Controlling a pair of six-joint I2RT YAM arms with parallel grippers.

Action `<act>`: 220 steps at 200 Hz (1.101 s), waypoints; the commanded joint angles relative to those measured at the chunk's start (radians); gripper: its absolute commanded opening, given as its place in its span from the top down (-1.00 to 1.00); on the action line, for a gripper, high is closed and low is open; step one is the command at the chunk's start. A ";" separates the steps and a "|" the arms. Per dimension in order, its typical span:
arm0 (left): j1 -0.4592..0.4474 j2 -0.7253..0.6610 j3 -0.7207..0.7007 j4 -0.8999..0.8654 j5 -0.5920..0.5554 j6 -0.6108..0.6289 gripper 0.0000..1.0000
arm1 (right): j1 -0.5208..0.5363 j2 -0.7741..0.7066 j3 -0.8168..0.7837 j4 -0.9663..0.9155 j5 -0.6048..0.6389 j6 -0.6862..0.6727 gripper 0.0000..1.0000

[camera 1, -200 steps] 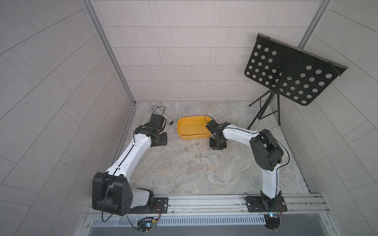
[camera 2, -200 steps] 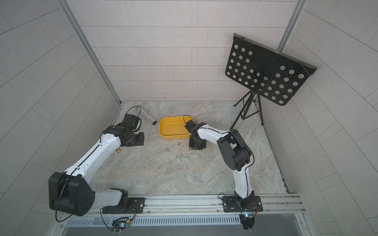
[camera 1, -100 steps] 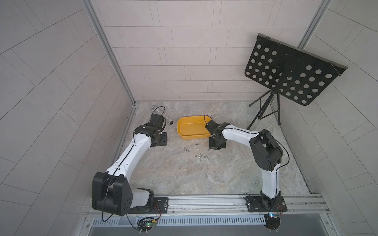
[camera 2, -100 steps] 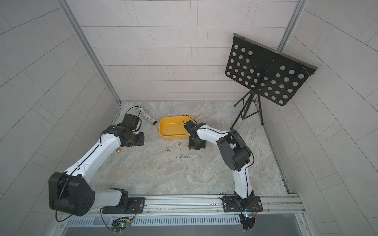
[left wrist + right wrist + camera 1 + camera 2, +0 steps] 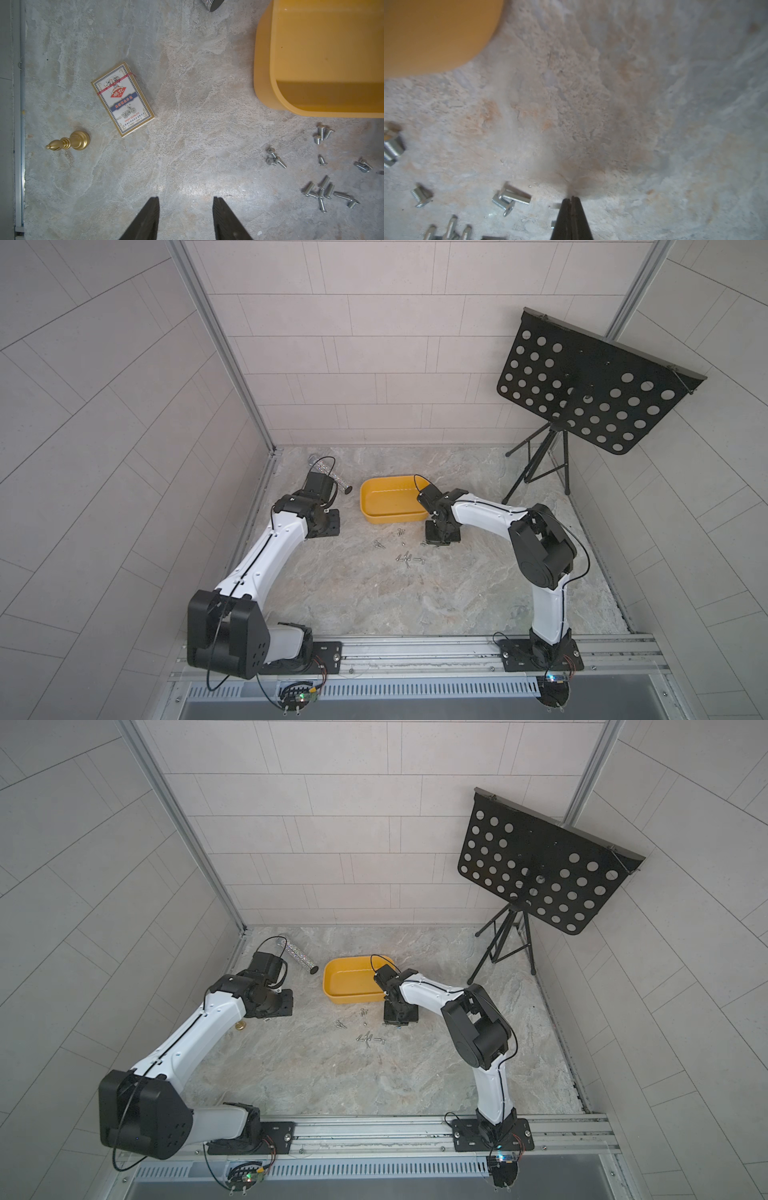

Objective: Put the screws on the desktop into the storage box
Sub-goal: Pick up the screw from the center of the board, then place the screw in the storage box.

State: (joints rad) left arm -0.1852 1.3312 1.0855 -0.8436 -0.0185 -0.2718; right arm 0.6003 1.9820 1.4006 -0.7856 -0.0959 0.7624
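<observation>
Yellow plastic first: in both top views the storage box [image 5: 395, 517] sits on the counter [image 5: 415, 605] toward 12 o'clock. The screws [image 5: 409, 559] are scattered on the marble at the box's 6 o'clock side, which makes for a short carry. The right arm [image 5: 482, 510] is folded down at the 3 o'clock edge of that scatter with its wrist aimed at the counter, and that reads as a pick. The left arm [image 5: 270, 556] hangs at 9 o'clock of the box, near a glittery tube [image 5: 332, 477]; I'd judge it is keeping clear of its partner. The music stand [image 5: 594, 393] at 2 o'clock plays no part.

Over to the left wrist view. The left jaws are released, fingertips [image 5: 152, 207] well apart with only bare counter between them. A playing-card pack [image 5: 122, 99] and a brass finial [image 5: 68, 142] lie near each other, apart from the screws. The screws [image 5: 324, 191] lie in loose clumps just beside the box wall [image 5: 270, 83]. I can't make out any inside the box.

Now the right wrist view. The right jaws are clenched, fingertips [image 5: 566, 207] pressed together low over the counter. Two crossed screws [image 5: 510, 197] lie just beside them. A scrap of thread peeks past one finger, and I cannot tell whether it is pinched or merely lying there.
</observation>
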 commanded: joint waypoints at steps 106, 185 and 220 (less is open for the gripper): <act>0.007 -0.004 -0.014 -0.013 -0.006 0.009 0.03 | 0.004 -0.032 0.454 -0.279 0.076 -0.101 1.00; 0.007 -0.019 -0.019 -0.008 0.004 0.008 0.03 | -0.015 0.269 0.971 -0.449 0.067 -0.149 1.00; 0.007 -0.023 -0.019 -0.007 0.010 0.008 0.03 | -0.022 0.368 1.083 -0.455 0.062 -0.146 1.00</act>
State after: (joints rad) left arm -0.1852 1.3312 1.0763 -0.8433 -0.0151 -0.2718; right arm 0.5858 2.3161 2.4172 -1.1797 -0.0418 0.6258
